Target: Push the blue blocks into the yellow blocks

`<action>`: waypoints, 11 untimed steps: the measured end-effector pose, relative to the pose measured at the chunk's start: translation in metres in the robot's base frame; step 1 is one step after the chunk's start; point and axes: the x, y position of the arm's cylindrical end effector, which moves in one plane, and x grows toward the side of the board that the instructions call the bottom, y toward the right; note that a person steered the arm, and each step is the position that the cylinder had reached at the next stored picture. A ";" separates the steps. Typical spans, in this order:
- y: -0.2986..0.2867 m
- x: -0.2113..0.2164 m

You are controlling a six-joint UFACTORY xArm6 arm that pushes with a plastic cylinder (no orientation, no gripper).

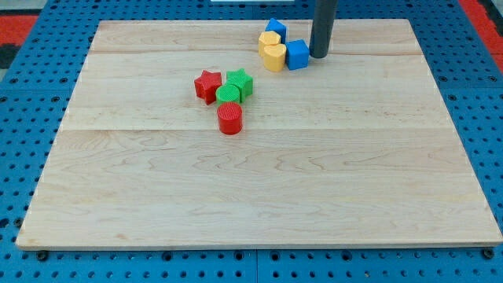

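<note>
Near the view's top, a blue cube (297,54) touches the right side of a yellow heart-shaped block (273,56). A second yellow block (269,39) sits just above the heart, and a second blue block (276,28) touches its upper right side. My tip (319,55) stands on the board just right of the blue cube, close to or touching it.
A red star (207,86), a green star (239,82), a green cylinder (228,95) and a red cylinder (230,119) cluster left of centre. The wooden board (259,181) lies on a blue pegboard surface.
</note>
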 end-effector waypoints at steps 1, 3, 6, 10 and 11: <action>0.015 -0.002; -0.009 0.041; 0.026 0.027; -0.146 -0.089; -0.129 -0.075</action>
